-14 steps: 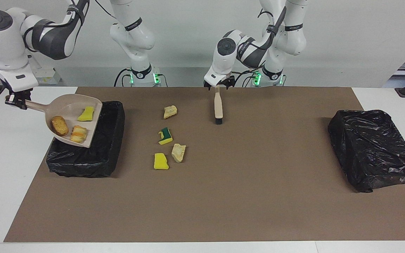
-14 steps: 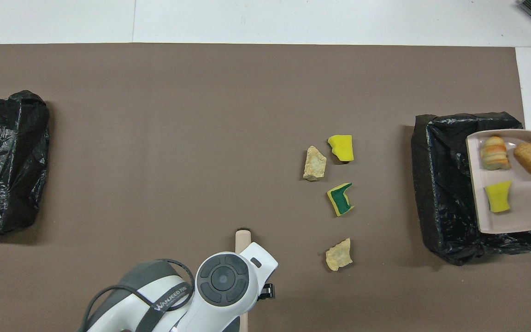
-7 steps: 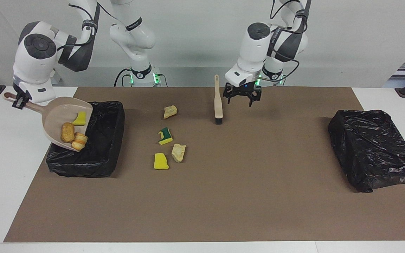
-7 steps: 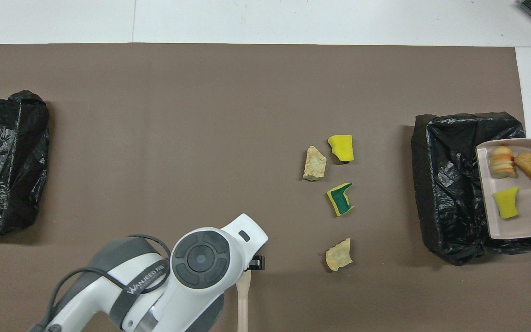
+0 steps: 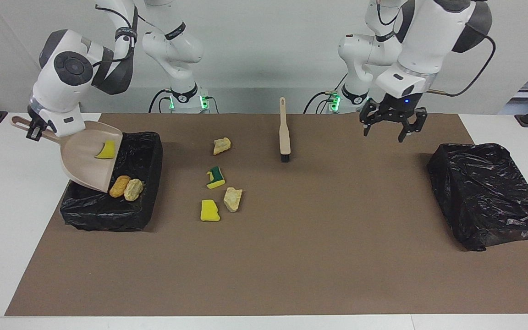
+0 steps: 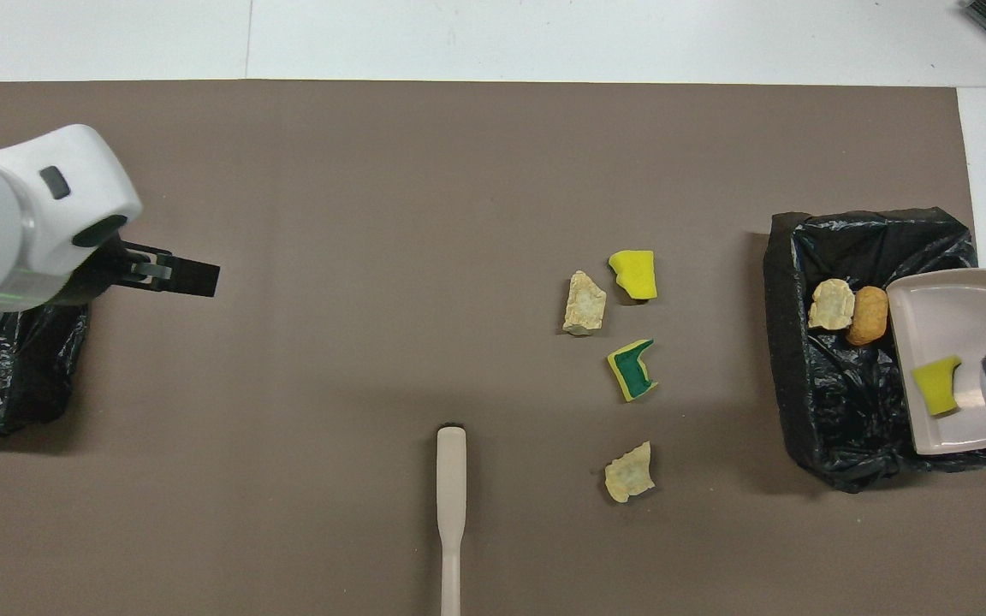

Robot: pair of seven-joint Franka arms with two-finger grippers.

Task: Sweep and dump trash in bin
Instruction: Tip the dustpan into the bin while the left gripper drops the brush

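Right tool [image 5: 32,132] clamped on dustpan [image 5: 85,158] handle, pan tipped over the bin [image 5: 145,156] at the right arm's end. Orange-brown lump [image 5: 119,186] and beige lump [image 5: 134,189] in bin, one yellow sponge bit [image 5: 106,150] in pan. Four trash pieces [image 5: 220,183] on the mat mid-bench. Left tool [image 5: 392,123] open, empty, above the mat; brush [image 5: 284,133] lies on the mat.

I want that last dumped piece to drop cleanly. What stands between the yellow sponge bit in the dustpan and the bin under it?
The dustpan's floor. The yellow sponge bit lies in the tilted dustpan, held by the right gripper over the open bin.
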